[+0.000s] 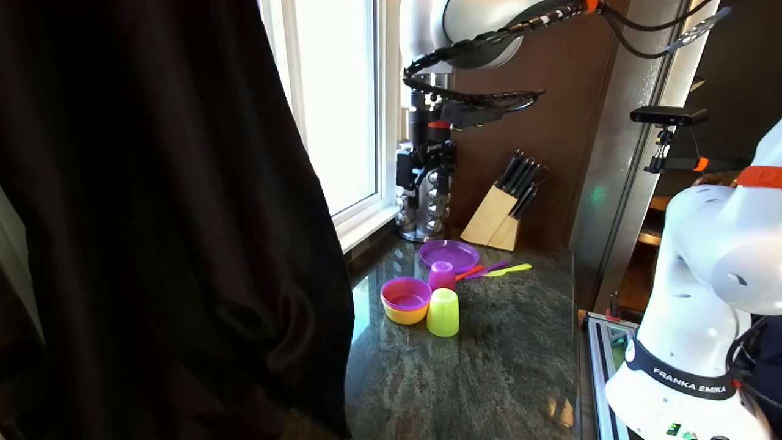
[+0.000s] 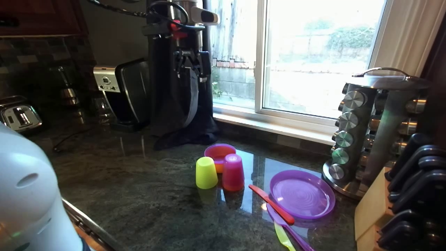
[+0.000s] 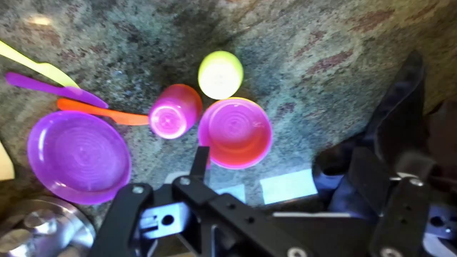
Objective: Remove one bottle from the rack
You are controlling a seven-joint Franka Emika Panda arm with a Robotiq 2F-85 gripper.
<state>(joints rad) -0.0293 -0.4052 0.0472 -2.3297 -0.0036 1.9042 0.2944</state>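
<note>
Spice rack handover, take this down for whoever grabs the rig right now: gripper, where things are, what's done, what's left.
Gripper: open, holding nothing, hanging above the stone counter, apart from the silvery spice rack.
Things: rack stands on the counter beside the wooden knife block; spice jars sit in its tiers, caps outward.
Done: no jar is seen out of the rack.
Left: likely move to the rack, grip one jar by its cap and draw it out.

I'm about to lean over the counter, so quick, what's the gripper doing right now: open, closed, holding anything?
Gripper: open, jaws wide apart, holding nothing.
</note>
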